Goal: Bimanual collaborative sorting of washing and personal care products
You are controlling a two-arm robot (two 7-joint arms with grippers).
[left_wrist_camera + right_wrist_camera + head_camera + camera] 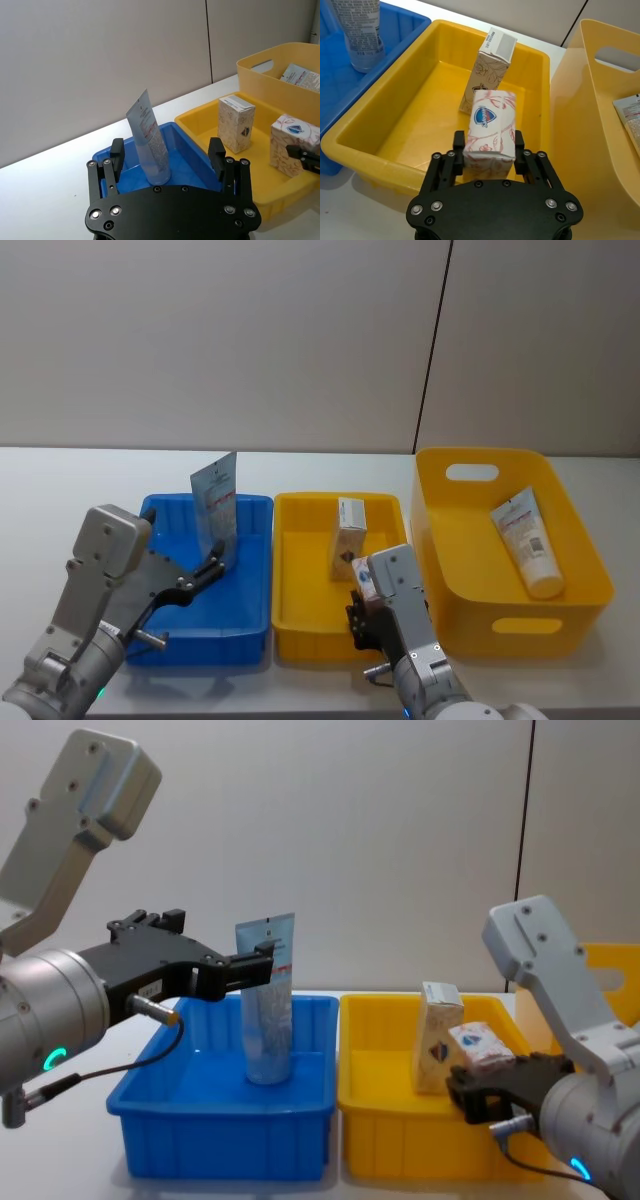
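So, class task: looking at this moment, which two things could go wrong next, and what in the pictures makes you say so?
1. The tube stands on its cap in the blue tray, between the open fingers of the left pincer; a nudge could topple it.
2. The right pincer holds a carton over the yellow tray, close to the upright carton there; lowering it may knock that one over.

In the chest view the yellow handled bin (618, 960) is cut off by the right edge and mostly hidden behind the right arm. The print on the upright squeeze tube (215, 502) is too small to read. In the head view the held carton (365, 578) is largely hidden by the right claw (358, 615). The left arm's housing runs off the chest view's upper left.
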